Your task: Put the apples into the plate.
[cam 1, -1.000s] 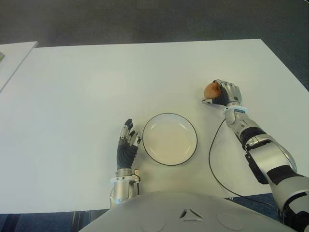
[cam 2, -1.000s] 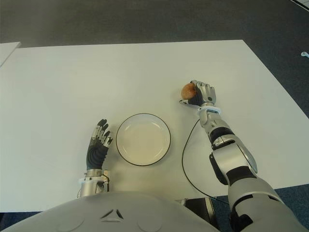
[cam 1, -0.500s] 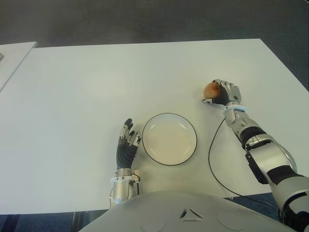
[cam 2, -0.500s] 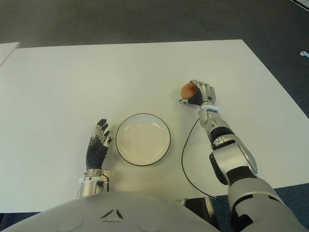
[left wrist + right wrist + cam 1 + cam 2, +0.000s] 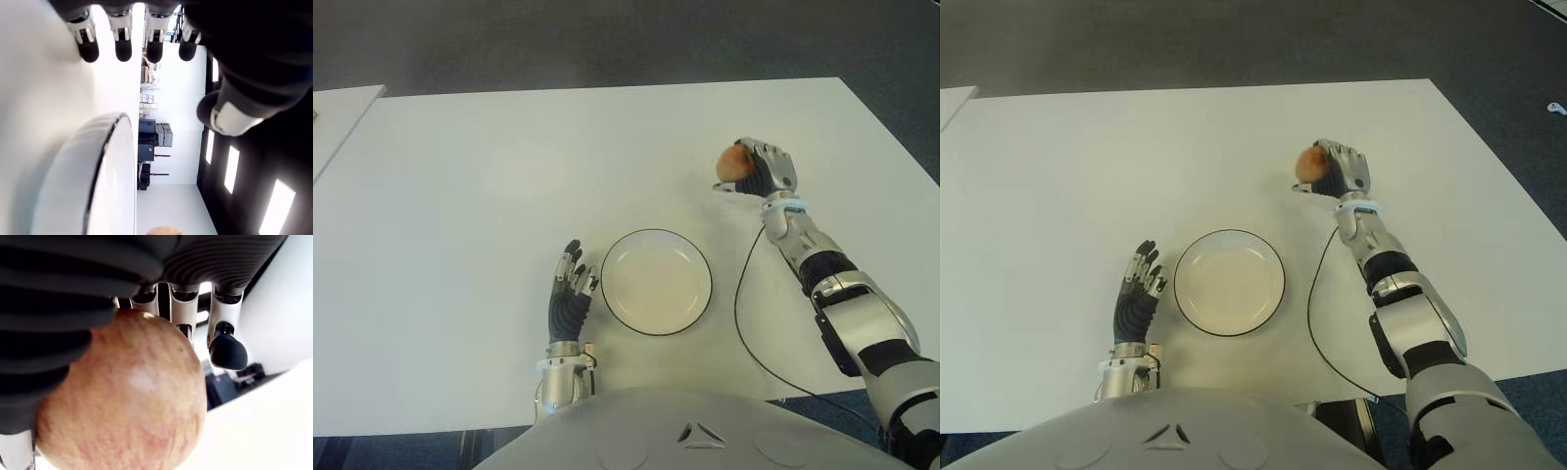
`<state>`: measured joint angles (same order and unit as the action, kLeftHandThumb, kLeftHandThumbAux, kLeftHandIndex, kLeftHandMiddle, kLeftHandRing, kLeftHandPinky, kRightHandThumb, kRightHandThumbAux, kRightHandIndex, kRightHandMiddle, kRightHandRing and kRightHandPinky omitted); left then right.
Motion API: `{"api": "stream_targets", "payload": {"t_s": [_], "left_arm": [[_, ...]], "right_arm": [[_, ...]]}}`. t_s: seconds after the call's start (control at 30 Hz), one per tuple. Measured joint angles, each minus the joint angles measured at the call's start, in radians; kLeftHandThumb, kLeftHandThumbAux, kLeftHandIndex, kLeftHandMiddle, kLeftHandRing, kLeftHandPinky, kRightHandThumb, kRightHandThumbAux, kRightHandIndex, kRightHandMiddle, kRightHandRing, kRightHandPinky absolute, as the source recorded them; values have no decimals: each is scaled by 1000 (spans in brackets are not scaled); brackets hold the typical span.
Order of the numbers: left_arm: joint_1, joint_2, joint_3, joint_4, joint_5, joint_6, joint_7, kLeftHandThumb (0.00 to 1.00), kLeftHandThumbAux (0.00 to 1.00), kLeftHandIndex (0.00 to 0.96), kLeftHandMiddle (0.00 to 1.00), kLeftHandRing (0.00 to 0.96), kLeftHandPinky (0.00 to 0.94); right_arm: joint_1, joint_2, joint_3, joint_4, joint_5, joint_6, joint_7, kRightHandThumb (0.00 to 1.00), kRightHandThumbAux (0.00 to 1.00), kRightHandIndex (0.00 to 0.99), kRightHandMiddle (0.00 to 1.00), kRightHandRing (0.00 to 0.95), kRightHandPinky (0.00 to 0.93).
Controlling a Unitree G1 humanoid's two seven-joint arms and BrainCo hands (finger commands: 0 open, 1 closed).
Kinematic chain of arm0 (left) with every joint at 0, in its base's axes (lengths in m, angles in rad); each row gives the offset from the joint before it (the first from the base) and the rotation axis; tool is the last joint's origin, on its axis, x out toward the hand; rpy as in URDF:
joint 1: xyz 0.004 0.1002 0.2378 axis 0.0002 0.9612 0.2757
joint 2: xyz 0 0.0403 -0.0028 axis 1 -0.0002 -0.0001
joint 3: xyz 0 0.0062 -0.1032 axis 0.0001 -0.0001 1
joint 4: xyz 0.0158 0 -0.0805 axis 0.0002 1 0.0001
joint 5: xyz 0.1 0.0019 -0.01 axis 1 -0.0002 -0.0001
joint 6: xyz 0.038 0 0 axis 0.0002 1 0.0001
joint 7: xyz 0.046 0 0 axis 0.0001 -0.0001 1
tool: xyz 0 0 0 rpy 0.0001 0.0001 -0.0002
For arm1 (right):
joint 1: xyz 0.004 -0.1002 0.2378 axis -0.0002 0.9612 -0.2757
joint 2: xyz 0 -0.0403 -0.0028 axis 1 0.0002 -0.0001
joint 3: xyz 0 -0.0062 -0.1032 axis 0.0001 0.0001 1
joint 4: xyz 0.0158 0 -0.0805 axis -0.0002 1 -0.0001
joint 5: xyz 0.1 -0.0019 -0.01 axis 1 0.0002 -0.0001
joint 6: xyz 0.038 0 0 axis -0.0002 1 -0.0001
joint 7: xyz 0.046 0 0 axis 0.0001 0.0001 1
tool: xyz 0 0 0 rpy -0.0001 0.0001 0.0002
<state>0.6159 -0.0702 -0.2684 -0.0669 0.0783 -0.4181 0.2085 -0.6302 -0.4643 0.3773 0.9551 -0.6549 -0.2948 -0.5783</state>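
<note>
Lifted: reddish-yellow apple (image 5: pixel 733 163).

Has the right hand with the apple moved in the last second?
Yes. The right hand, shut on the apple, has shifted toward the table's far edge and slightly left, judged against the unmoved plate.

Our right arm (image 5: pixel 832 284) reaches forward and slightly inward across the table, forearm nearly straight, wrist bent so the right hand (image 5: pixel 762 170) turns its palm toward our left. Its fingers (image 5: pixel 222 340) are curled closed around the apple (image 5: pixel 733 163) (the wrist view shows the fruit pressed against the ribbed palm, with fingertips wrapping past its far side). Our left hand (image 5: pixel 572 294) shows close to our torso, palm inward, wrist straight, pointing forward. Its four fingers (image 5: pixel 122 46) extend side by side, relaxed and holding nothing, thumb held a little apart.
</note>
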Motion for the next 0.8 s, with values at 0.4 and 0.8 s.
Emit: {"api": "stream_targets", "payload": {"t_s": [0.4,0.8], "left_arm": [[3,2,0,-13,0,20,5,166,564,12,52,30,20],[2,4,-1,-11,5,25,15,151,580,19,55,28,20]], "right_arm": [[94,-15,-49,-280,13,-10,81,382,794,790,876,847,828],[333,-12,-50,-739,10,23,275,324,801,795,861,840,821]]}}
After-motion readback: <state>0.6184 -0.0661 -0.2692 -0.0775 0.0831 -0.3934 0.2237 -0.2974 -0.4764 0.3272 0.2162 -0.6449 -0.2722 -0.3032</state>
